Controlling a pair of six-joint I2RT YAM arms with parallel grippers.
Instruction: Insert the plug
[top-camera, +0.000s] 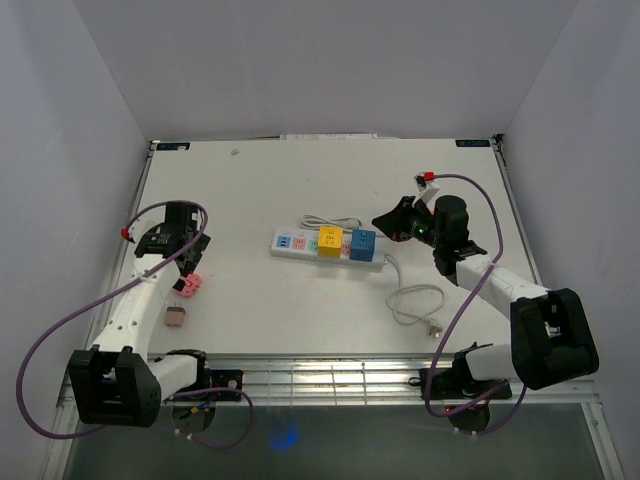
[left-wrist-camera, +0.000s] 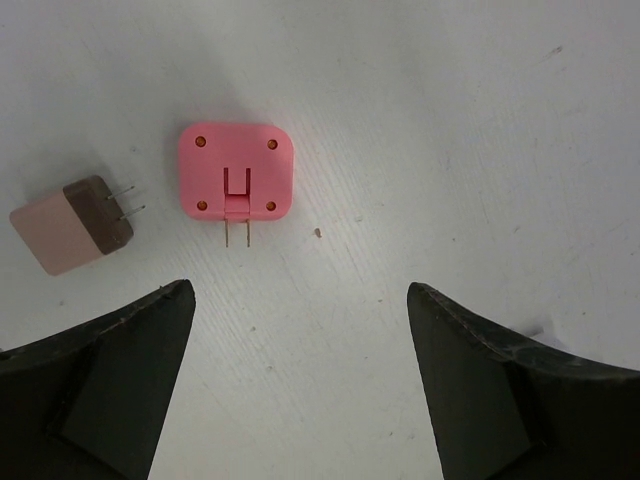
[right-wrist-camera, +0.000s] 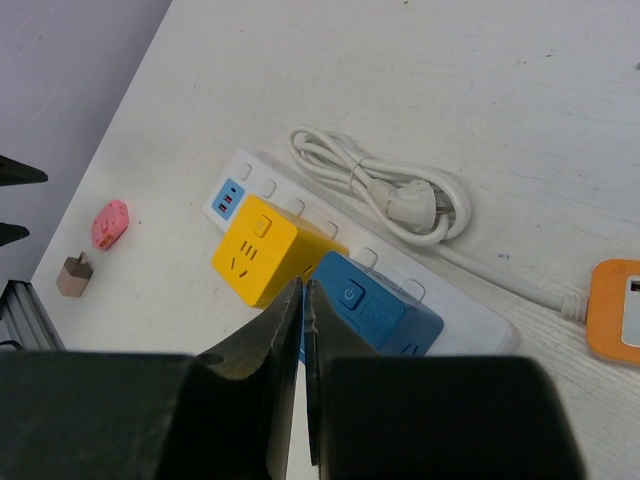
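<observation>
A pink plug (left-wrist-camera: 236, 172) lies flat on the white table with its two prongs pointing toward my left gripper (left-wrist-camera: 298, 287), which hovers just short of it, open, with nothing between its fingers. In the top view the pink plug (top-camera: 191, 286) sits at the left, right under the left gripper (top-camera: 192, 262). A white power strip (top-camera: 295, 243) lies mid-table carrying a yellow cube (top-camera: 330, 241) and a blue cube (top-camera: 362, 245). My right gripper (right-wrist-camera: 302, 284) is shut and empty, hanging in the air just right of and behind the blue cube (right-wrist-camera: 385, 310), with the yellow cube (right-wrist-camera: 262, 248) farther left.
A small beige-and-brown plug (left-wrist-camera: 70, 226) lies left of the pink one. The strip's coiled white cord (right-wrist-camera: 390, 195) rests behind it. Another white cable loop (top-camera: 415, 300) lies near the right arm. An orange-and-white block (right-wrist-camera: 615, 310) shows at the right wrist view's edge.
</observation>
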